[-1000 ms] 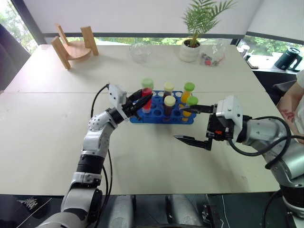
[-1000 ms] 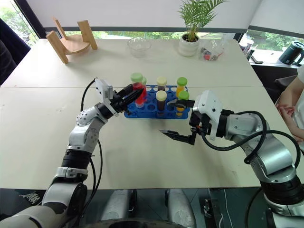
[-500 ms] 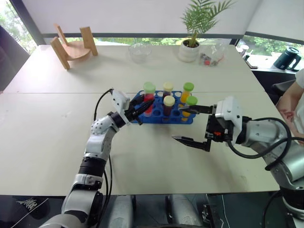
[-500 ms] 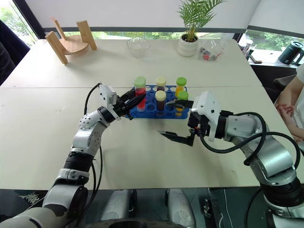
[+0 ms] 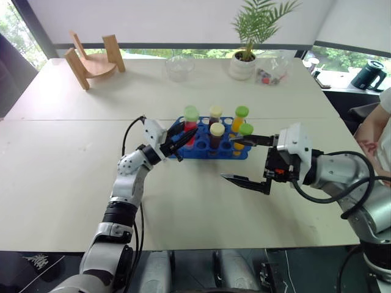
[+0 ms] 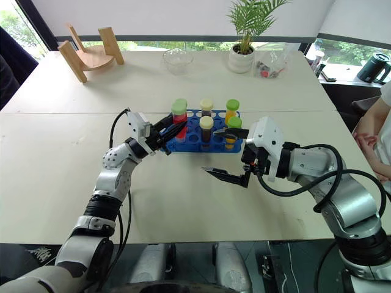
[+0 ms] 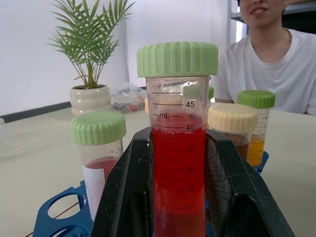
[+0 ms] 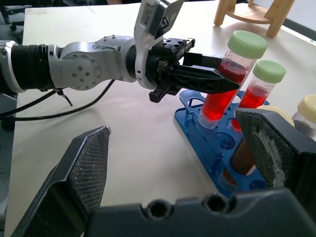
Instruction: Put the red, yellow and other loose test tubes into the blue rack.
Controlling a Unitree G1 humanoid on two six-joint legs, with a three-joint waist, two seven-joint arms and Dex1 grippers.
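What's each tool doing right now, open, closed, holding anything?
Left tool: closed on the red test tube, which it holds about upright over the blue rack.
Right tool: open wide, holding nothing.

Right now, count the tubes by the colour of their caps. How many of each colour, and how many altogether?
Green-capped tubes: 4
Cream-capped tubes: 2
Total: 6
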